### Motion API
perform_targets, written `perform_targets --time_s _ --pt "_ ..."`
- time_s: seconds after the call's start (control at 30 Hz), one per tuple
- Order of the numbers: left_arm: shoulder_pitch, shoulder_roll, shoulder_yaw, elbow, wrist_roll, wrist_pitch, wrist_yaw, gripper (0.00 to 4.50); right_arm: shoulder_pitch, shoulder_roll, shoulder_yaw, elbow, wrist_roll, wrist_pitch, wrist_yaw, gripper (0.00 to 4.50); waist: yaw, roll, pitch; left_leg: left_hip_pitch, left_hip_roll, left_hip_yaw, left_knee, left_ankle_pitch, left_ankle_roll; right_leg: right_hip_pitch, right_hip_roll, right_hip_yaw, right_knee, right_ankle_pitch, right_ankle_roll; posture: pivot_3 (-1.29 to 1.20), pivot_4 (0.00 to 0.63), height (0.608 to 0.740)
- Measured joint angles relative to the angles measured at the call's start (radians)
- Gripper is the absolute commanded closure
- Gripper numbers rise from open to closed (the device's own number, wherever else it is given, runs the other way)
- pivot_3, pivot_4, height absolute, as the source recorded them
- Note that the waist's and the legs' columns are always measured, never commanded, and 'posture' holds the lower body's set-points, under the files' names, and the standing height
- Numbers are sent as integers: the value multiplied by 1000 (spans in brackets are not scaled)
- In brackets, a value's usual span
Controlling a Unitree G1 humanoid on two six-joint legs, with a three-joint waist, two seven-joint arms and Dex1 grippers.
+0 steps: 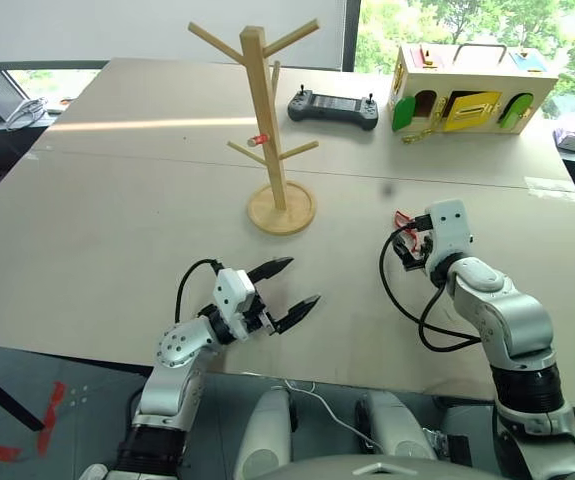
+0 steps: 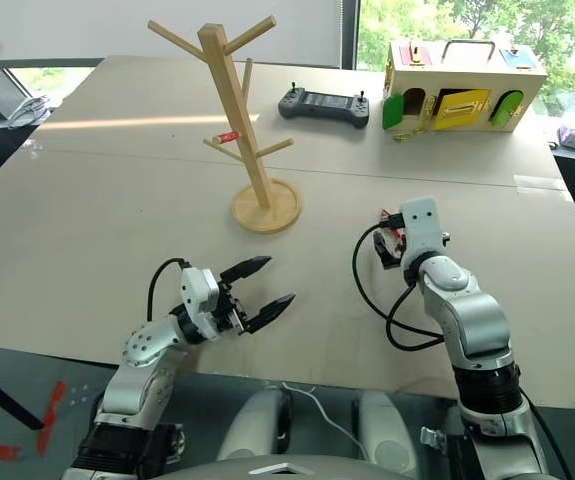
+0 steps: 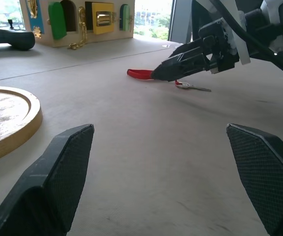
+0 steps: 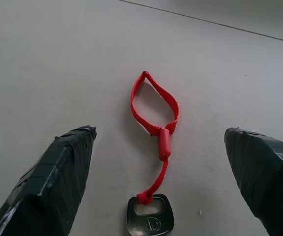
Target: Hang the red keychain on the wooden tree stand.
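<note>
The red keychain (image 4: 156, 118) lies flat on the table, its thin red loop stretched away from a small silver key (image 4: 150, 221). My right gripper (image 4: 159, 132) is open, its two fingers spread to either side of the keychain and just above it, not touching it. In the head views the keychain (image 1: 403, 218) peeks out just beyond that gripper. The wooden tree stand (image 1: 267, 120) stands upright on its round base to the left of it, further back. My left gripper (image 1: 303, 280) hovers open and empty near the table's front edge.
A small red-and-silver stub (image 1: 258, 139) sits on a low peg of the stand. At the back of the table lie a black controller (image 1: 333, 107) and a wooden box with coloured doors (image 1: 467, 90). The table's front edge runs just below my left gripper.
</note>
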State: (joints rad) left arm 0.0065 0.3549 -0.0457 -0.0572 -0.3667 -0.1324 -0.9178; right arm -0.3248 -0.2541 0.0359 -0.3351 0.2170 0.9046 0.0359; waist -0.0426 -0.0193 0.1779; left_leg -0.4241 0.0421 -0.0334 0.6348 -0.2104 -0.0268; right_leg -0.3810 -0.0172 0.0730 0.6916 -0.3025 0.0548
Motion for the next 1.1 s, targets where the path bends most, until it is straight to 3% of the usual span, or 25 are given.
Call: perform_targets --time_s 0.47,0.77,0.8,1.1 --pt "1 0 0 -1 0 0 20 25 28 68 -23 88 -15 -127 27 0 1 0 0 0 0 0 0 0 0 0 0 0 0 0 0 0 150 740" --pt "1 0 0 -2 0 6 28 0 32 98 -59 98 -6 -130 37 4211 0 0 0 0 0 0 0 0 0 0 0 0 0 0 0 0 150 740" --pt "1 0 0 -2 0 8 28 0 32 98 -61 98 -5 -130 39 4460 1 0 0 0 0 0 0 0 0 0 0 0 0 0 0 0 150 740" --pt "5 -4 2 -23 -3 23 52 0 31 84 -74 99 -7 -163 67 4460 1 0 0 0 0 0 0 0 0 0 0 0 0 0 0 0 150 740"
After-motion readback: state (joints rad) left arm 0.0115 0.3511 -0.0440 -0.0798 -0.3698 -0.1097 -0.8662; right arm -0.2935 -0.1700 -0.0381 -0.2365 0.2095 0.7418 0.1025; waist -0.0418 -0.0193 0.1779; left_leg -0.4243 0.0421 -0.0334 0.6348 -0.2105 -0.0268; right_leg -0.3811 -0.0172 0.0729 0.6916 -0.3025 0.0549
